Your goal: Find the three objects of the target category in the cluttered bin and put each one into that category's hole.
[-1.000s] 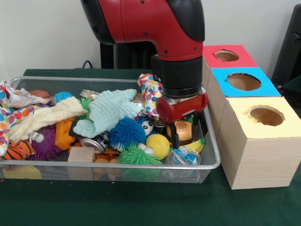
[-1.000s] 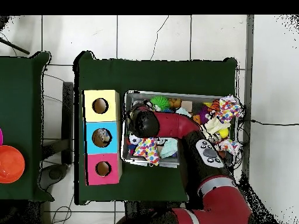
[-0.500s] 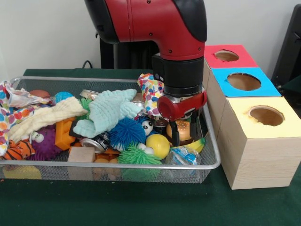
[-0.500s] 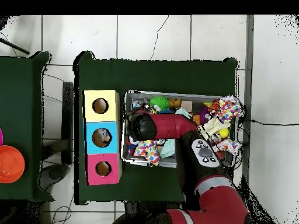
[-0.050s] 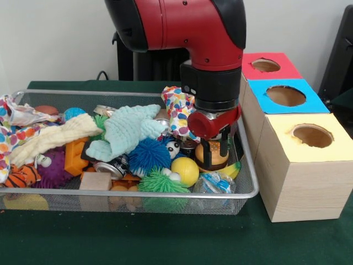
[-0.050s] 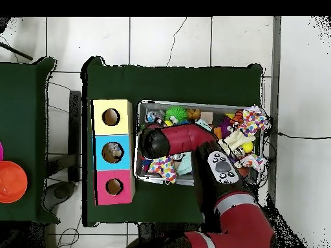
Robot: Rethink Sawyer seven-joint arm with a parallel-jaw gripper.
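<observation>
Right of centre in the front view, the pincer (image 5: 215, 157) reaches down into the wire-mesh bin (image 5: 249, 182), its black fingers (image 5: 205, 156) closed on either side of a toy hamburger (image 5: 215, 152), just above a toy banana (image 5: 229, 171) and beside the yellow ball (image 5: 185, 170).

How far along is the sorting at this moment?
Done: something already lies in the blue box's hole, seen from overhead; what it is can't be told. In hand: the pincer is down around the toy hamburger in the wire bin. Left: lifting it out and dropping it in a hole.
</observation>
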